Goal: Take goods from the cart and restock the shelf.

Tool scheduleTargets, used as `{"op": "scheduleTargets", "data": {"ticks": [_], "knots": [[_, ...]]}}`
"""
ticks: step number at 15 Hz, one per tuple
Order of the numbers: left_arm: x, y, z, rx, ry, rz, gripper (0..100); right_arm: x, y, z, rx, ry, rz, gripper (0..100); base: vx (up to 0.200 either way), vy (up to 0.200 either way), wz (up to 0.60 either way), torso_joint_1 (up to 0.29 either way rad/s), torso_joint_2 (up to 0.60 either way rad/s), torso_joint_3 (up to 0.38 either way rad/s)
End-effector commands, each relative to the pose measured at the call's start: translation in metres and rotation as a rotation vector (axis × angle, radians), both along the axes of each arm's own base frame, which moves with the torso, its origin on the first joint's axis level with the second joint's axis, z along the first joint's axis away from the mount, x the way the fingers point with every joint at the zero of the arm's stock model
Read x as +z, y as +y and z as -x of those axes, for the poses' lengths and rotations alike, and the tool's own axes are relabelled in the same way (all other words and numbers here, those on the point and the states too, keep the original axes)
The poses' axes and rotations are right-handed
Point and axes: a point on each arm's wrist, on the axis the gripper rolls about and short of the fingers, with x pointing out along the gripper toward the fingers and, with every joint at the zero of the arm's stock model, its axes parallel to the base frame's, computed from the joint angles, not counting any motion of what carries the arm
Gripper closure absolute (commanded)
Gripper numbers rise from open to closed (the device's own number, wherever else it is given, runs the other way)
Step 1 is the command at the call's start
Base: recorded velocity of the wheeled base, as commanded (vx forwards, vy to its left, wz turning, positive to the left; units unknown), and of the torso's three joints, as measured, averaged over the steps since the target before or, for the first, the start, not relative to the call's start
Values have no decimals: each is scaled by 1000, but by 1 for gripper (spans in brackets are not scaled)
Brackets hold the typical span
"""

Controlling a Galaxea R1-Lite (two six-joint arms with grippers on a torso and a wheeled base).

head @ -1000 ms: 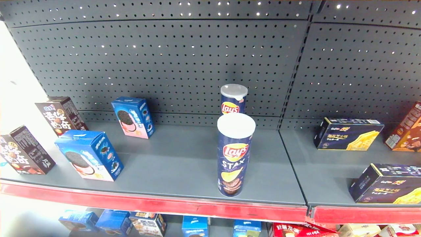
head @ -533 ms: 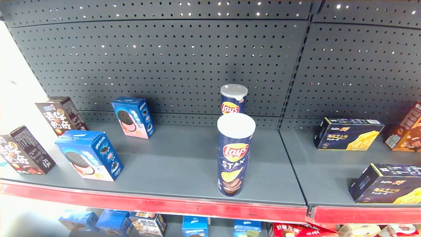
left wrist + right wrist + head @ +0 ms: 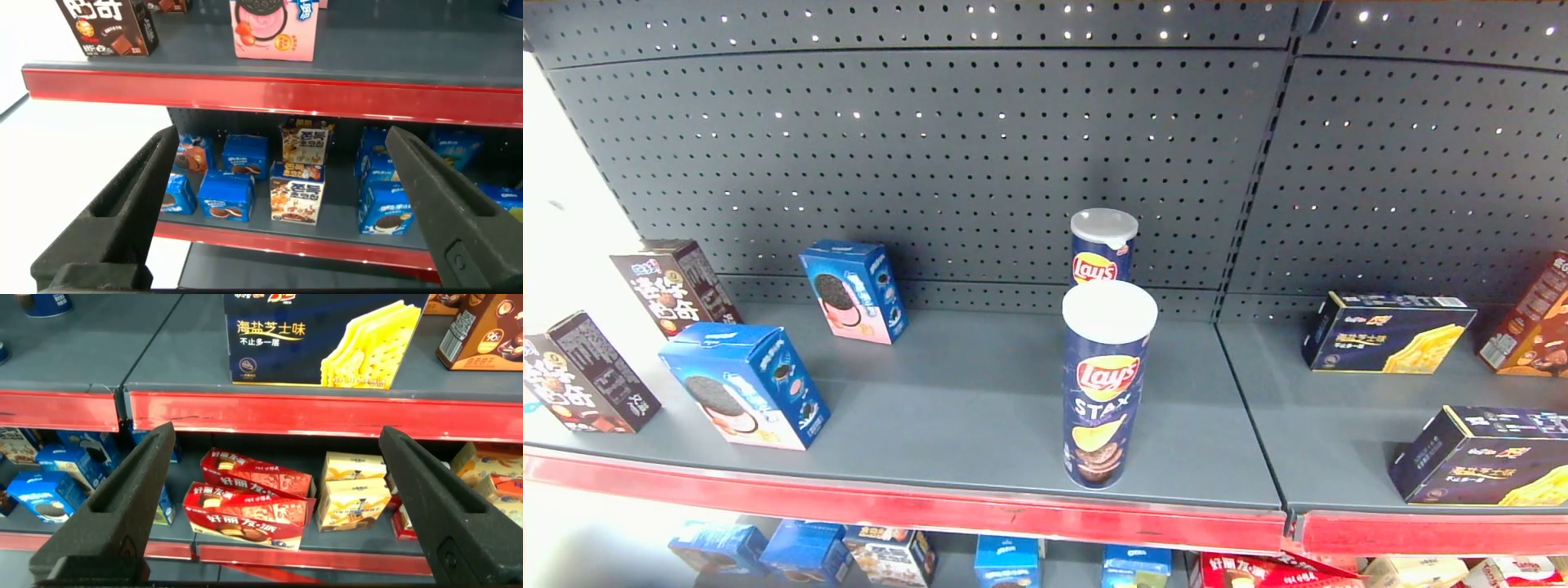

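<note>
So the left gripper [image 3: 282, 137] is sitting wide open with nothing in it, facing the red front lip [image 3: 245, 86] of the shelf [image 3: 980, 408], with small blue boxes [image 3: 225, 192] sitting on the level underneath. The right gripper [image 3: 278, 434] is doing the same, spread wide and empty, looking at a dark cracker box [image 3: 323, 339] up top and red boxes [image 3: 249, 510] below. On the shelf, a tall chips can [image 3: 1107, 384] is standing upright near the front edge, and a second can [image 3: 1101, 245] is standing right behind it by the pegboard [image 3: 931, 163].
</note>
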Motion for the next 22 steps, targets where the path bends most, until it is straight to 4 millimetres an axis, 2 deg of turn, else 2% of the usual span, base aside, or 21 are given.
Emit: {"op": "scheduleTargets", "data": {"ticks": [1, 22], "knots": [[0, 0, 0, 0, 2, 0, 0, 0, 0, 0, 0, 0, 1, 0, 0, 0, 0, 0, 0, 0], [0, 0, 0, 0, 2, 0, 0, 0, 0, 0, 0, -5, 3, 0, 0, 0, 0, 0, 0, 0]]}}
